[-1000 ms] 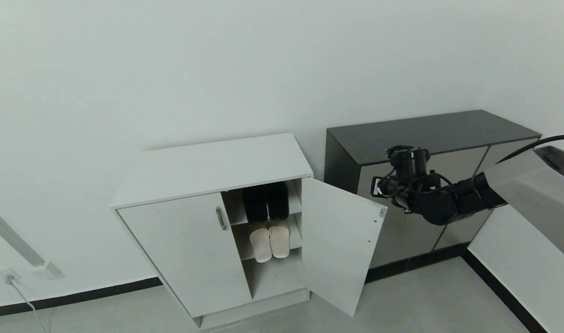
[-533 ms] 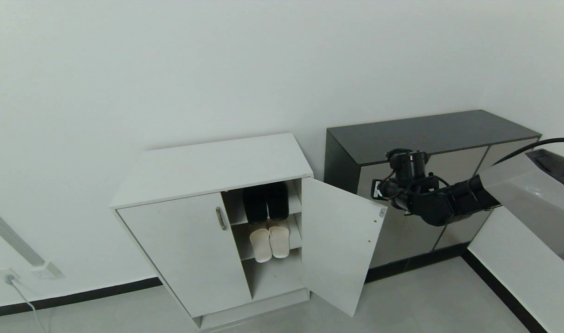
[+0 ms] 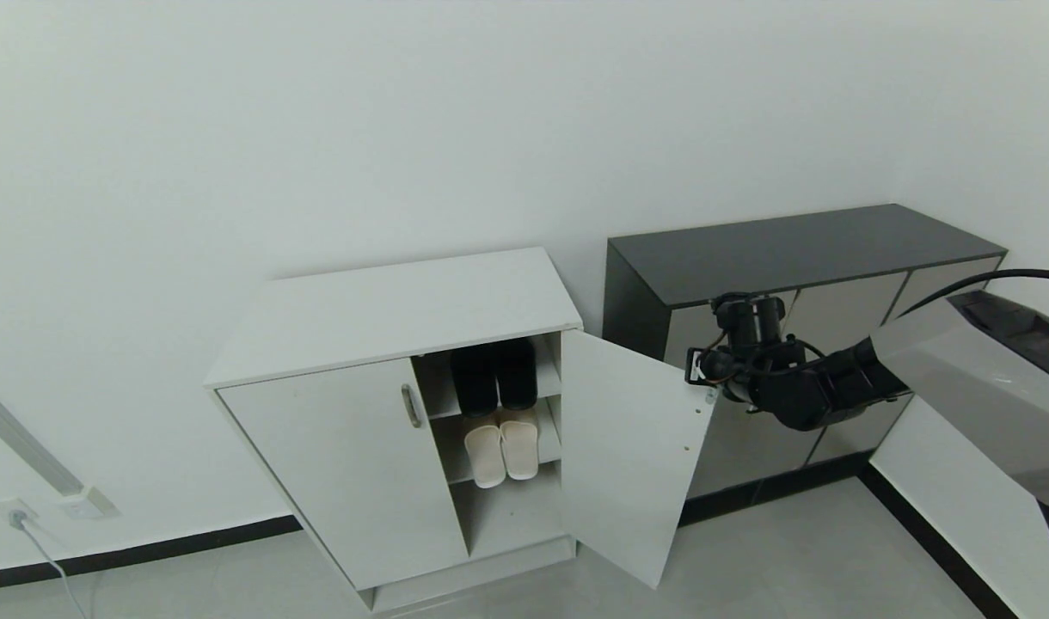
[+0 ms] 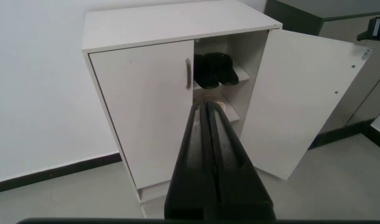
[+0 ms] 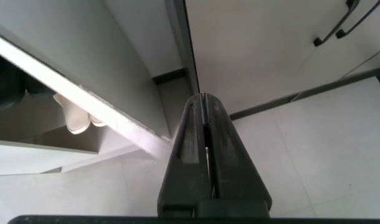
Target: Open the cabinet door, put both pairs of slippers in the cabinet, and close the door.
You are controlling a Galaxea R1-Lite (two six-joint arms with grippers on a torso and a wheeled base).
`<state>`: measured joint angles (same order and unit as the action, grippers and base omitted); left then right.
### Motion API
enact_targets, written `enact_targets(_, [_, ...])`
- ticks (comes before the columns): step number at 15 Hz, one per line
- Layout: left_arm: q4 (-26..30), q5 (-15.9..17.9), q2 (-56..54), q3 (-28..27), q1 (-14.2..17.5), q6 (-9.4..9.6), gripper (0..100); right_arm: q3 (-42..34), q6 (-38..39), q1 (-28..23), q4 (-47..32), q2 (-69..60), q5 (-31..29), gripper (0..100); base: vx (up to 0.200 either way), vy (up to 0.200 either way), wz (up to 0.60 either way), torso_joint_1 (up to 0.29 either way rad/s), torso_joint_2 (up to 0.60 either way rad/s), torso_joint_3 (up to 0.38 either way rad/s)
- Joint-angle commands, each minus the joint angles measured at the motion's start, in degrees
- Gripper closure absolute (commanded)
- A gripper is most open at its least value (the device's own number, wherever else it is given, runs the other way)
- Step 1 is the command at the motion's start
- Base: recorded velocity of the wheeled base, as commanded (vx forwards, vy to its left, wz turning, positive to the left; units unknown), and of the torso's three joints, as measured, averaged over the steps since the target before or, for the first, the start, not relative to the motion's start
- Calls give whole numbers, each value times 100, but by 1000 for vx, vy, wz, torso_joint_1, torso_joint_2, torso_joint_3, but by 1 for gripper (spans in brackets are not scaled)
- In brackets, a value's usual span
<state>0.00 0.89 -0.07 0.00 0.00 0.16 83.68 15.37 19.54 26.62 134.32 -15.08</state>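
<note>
Right gripper: fingers pressed together, nothing between them. They sit just beside the free edge of the open cabinet door, near its top corner and on its outer-face side. Whether the fingers touch the door, I cannot tell.

Left gripper: fingers also closed flat on each other and empty. They are well apart from the cabinet and aimed at its front.

Outward from the right fingers:
- Past the door edge, the open half of the cabinet.
- Black slippers on the upper shelf, side by side.
- White slippers on the shelf directly below, side by side. The compartment under them holds nothing.
- Farther still, the cabinet's other door, closed, with a small metal handle.
- Behind the right fingers, a dark sideboard against the wall.

Progress (judgement):
- Door opened: done.
- Both pairs inside: done.
- Left to do: close the door, which stands swung well out from the cabinet front.
- With the closed right fingers at the outer face, a push on the free edge toward the cabinet looks like the step in hand.

Writing: no brand, label or print is legible on the cabinet, slippers or sideboard.
</note>
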Motion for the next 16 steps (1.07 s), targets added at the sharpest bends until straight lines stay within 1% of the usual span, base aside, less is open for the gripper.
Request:
enact_targets(1, [0,-1,7,0,0,2,100,0,1,15,1,24,-4,100,0,0,0,0,0,0])
enact_targets(9, [0,-1,7,0,0,2,100,-80,1,182,-17,-2,-21,100,0,0,0,0,0,0])
enact_targets(16, [0,-1,7,0,0,2,100,-677,45,999,80,-433,-74,100,0,0,0,0,0,0])
